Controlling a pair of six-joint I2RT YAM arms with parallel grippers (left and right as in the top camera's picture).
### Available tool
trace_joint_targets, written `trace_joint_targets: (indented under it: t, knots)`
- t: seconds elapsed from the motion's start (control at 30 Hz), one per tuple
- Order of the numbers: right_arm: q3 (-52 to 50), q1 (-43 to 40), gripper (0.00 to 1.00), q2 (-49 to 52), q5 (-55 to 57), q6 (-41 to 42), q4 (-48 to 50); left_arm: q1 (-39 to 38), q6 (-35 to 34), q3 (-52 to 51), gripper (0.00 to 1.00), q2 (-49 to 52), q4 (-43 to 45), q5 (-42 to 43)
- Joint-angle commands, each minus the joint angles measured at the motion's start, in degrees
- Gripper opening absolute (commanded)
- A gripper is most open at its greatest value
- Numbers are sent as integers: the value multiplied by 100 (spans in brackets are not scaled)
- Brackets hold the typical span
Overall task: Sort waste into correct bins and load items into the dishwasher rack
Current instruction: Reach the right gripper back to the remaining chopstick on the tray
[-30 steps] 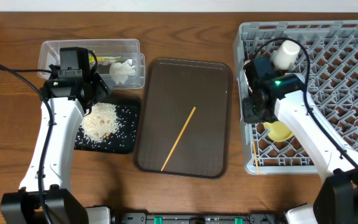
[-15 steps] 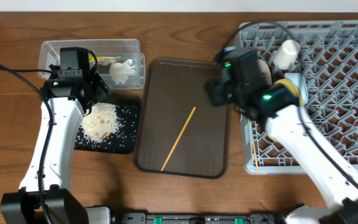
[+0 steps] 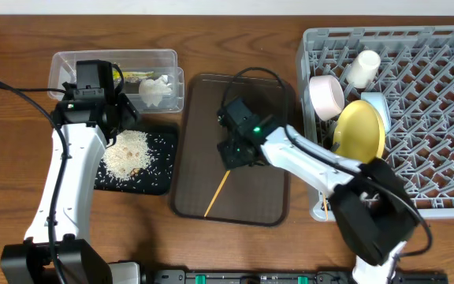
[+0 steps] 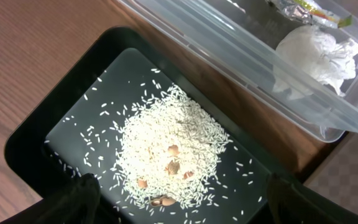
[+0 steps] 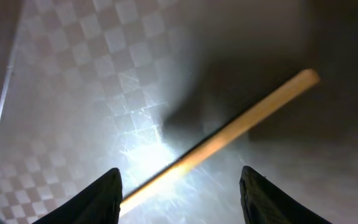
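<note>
Saw right gripper (image 5: 182, 196) low over the brown serving tray (image 3: 268, 99), fingers (image 5: 107, 193) spread apart, nothing clamped. Spotted one chopstick (image 5: 241, 121) lying flat on that tray under the gap, running diagonally; couldn't tell if touched. Found left gripper (image 4: 185, 208) spread wide and empty above the black tray (image 4: 33, 146). Logged rice (image 4: 166, 146) heaped in that tray, stray grains around, a few brownish bits on top. Noted clear tub (image 4: 241, 59) just beside the black tray, holding crumpled tissue (image 4: 316, 50) and snack wrapper (image 4: 303, 7). Marked dishwasher rack (image 3: 432, 118) at right of tabletop (image 3: 6, 118), with yellow plate (image 3: 361, 130) standing on edge, white-pink bowl (image 3: 325, 95) just beside it, pale cup (image 3: 362, 67) behind, sliver of light-blue bowl (image 3: 374, 101). Caught second chopstick (image 3: 324, 203) at rack's front-left edge.
</note>
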Motion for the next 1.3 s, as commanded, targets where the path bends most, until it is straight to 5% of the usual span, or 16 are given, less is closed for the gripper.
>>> trace_joint_targets:
  t: [0.0, 0.17, 0.67, 0.9, 1.07, 1.27]
  knots:
    - [337, 116, 59, 313, -31, 203, -74, 35, -52, -59, 88, 11, -39, -28]
    - [433, 96, 56, 741, -15, 396, -179, 35, -52, -59, 88, 11, -39, -28]
    - [496, -170, 8, 885, 584, 815, -863, 35, -52, -59, 88, 11, -39, -28]
    - [1003, -195, 24, 691, -26, 297, -850, 35, -52, -57, 88, 11, -37, -28]
    - [1523, 72, 40, 662, 125, -964, -756, 35, -52, -59, 88, 11, -37, -28]
    - [1561, 313, 42, 691, -46, -960, -507, 35, -52, -57, 88, 11, -57, -28]
